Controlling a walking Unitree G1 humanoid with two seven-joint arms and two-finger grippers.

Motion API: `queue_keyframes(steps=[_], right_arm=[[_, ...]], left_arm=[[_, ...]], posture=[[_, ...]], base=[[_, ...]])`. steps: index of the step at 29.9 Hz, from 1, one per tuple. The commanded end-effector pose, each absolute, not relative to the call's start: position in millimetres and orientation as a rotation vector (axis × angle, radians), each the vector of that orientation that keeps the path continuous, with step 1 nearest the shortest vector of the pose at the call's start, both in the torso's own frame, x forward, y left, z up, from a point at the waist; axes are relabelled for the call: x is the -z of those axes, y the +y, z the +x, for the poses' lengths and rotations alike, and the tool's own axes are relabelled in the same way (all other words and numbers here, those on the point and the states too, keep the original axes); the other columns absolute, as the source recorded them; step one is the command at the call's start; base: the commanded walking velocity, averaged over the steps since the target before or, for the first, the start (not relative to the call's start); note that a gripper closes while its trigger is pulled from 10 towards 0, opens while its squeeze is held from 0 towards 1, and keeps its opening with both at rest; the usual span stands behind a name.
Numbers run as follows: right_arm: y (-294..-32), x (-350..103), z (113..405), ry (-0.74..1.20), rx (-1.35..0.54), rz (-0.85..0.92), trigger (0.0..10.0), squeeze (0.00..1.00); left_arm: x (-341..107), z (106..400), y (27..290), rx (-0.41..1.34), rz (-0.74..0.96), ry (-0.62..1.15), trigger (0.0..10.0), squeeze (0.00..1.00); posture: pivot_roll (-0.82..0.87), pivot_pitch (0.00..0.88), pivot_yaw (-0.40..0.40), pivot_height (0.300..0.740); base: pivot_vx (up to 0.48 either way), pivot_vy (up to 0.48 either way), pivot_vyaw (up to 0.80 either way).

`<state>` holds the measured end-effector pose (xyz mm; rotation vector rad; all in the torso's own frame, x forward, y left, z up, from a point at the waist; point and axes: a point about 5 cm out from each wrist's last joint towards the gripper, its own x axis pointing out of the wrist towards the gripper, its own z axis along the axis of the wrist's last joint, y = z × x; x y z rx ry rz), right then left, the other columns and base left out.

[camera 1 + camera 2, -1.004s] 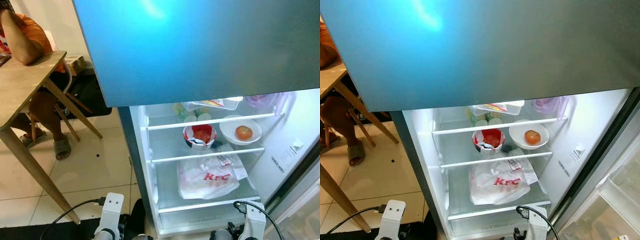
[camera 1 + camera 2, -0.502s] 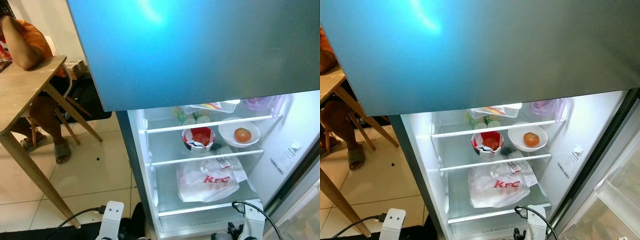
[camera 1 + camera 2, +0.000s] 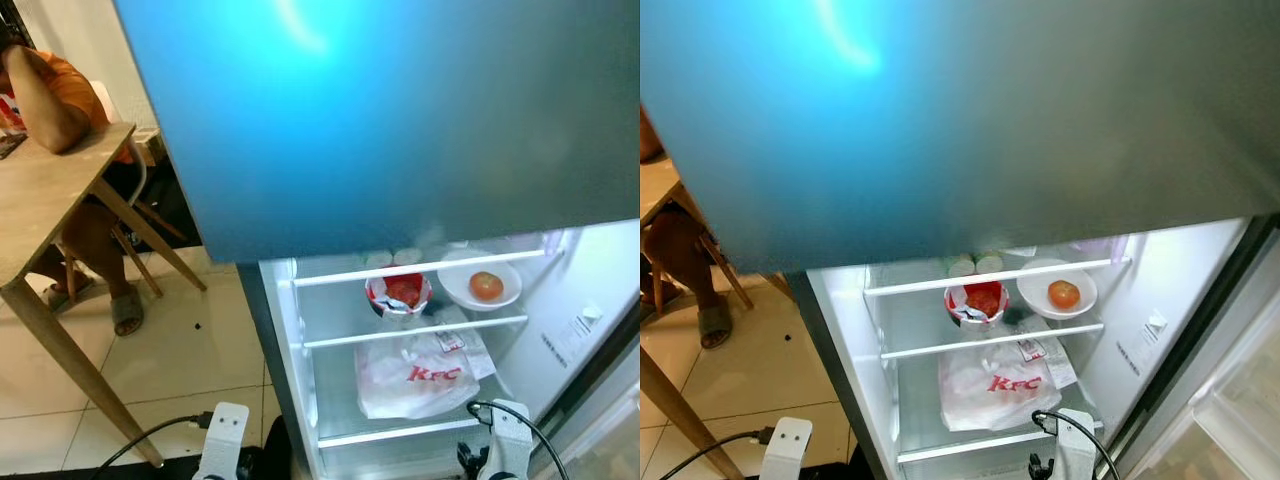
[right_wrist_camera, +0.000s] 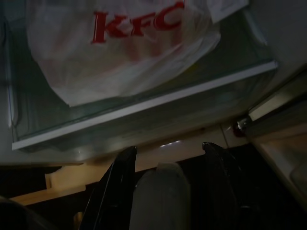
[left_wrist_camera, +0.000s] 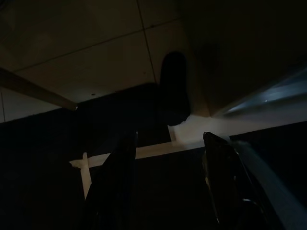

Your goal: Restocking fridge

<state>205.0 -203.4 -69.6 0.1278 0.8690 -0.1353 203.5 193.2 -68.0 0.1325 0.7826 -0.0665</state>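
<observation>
The fridge stands open and lit in front of me, under its big blue-grey upper door. A white KFC bag lies on the lower glass shelf. One shelf up are a red bowl and a white plate holding a round orange-red fruit. My right gripper hangs open just below the front edge of the KFC bag's shelf. A pale rounded shape lies beyond its fingers and I cannot identify it. My left gripper hangs open over the dark floor beside the fridge's base.
A wooden table stands on the left with a person seated behind it, feet on the tiled floor. The open lower fridge door with its bins lies to the right. Both my wrists sit low.
The view has shifted, so the upper door now covers more of the picture and hides part of the fridge's top shelf. The things on the shelves and both arms keep their places.
</observation>
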Motion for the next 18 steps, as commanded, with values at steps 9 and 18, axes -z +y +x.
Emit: queue_keyframes(steps=[9, 18], right_arm=[[-206.8, 67.8, 206.3, 0.841, 0.156, 0.133, 10.0, 0.00], [-207.6, 68.0, 204.2, 0.814, 0.160, 0.156, 10.0, 0.00]], left_arm=[[71.8, 197.7, 191.6, 0.091, 0.162, 0.805, 10.0, 0.00], [70.5, 201.9, 192.5, 0.096, 0.174, 0.819, 10.0, 0.00]], posture=[[-0.01, 0.003, 0.043, 0.671], [-0.01, 0.000, 0.048, 0.671]], base=[[0.000, 0.000, 0.00], [0.000, 0.000, 0.00]])
